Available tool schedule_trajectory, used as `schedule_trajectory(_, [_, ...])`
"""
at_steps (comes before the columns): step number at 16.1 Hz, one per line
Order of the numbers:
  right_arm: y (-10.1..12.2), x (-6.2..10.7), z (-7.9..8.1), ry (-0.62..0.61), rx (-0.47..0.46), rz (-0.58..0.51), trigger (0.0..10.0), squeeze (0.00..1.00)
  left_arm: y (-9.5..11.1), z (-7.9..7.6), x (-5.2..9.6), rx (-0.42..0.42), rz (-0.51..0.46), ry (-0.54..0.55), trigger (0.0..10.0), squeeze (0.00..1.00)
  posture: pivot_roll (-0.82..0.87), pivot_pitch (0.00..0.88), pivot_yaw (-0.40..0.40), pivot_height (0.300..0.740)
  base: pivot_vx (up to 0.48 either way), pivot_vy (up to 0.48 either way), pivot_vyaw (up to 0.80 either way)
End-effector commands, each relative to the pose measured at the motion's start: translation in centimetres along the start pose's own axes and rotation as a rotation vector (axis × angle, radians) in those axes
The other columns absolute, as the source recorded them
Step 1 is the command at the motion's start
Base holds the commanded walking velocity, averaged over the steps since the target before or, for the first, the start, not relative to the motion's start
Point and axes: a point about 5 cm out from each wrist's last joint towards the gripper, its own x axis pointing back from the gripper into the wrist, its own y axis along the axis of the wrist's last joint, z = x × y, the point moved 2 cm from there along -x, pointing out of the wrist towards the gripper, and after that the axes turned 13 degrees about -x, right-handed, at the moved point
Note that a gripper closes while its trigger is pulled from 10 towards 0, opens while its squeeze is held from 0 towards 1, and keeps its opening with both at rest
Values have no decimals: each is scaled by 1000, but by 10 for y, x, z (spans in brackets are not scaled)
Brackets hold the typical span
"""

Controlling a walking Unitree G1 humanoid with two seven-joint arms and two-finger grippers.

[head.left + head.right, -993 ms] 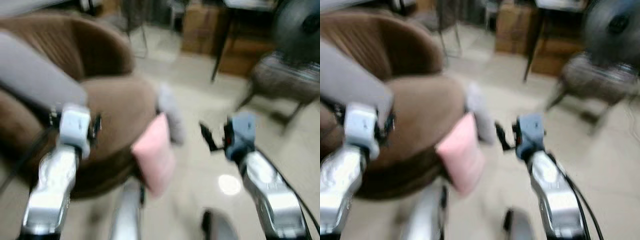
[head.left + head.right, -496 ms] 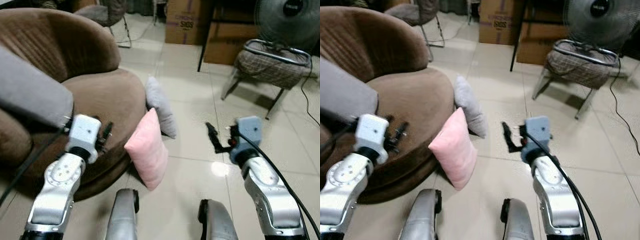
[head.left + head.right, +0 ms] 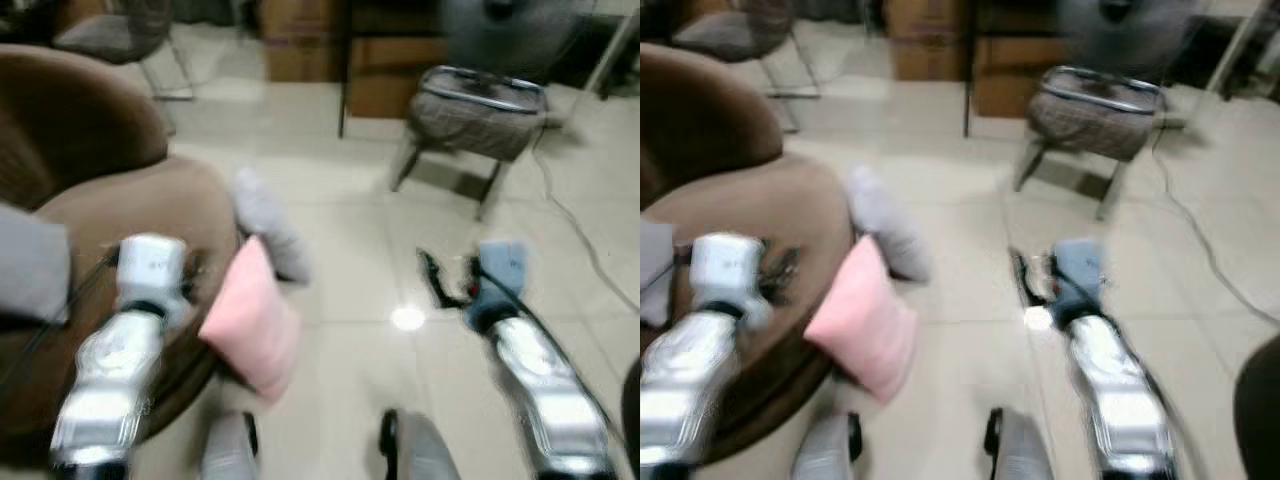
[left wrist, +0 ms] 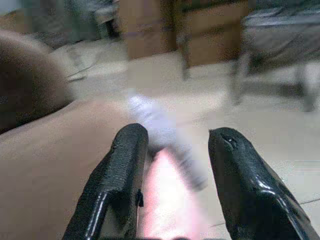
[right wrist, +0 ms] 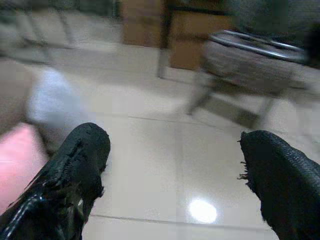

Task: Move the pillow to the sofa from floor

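Here, the brown sofa (image 3: pixel 110 230) sits under and beside my left gripper (image 4: pixel 172 165), whose fingers are spread wide with nothing between them. The pink pillow (image 3: pixel 250 325) stands on edge on the floor (image 3: pixel 350 260), leaning against the sofa's front, its long axis tilted upward. It lies just ahead of and below my left gripper, toward my middle; a grey pillow (image 3: pixel 268 228) rests just beyond it. My right gripper (image 5: pixel 172 175), also wide and empty, hovers over bare tile, well apart from the pink pillow. I judge my left arm the nearer one.
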Motion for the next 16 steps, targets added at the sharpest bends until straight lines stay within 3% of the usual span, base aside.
schedule_trajectory(1, [6, -4, 14, 53, -13, -23, 10000, 0, -8, 12, 5, -17, 32, 39, 10000, 0, 49, 0, -10, 590, 379, 0, 0])
schedule_trajectory(12, [8, -3, 18, 90, 1, -37, 10000, 0, -8, 11, 4, -45, 28, 28, 10000, 0, 49, 0, 9, 590, 344, 0, 0])
schedule_trajectory(16, [14, 2, 18, 112, 7, -39, 10000, 0, -18, 10, -7, -79, 88, -12, 10000, 0, 24, 0, 23, 590, 0, 0, 0])
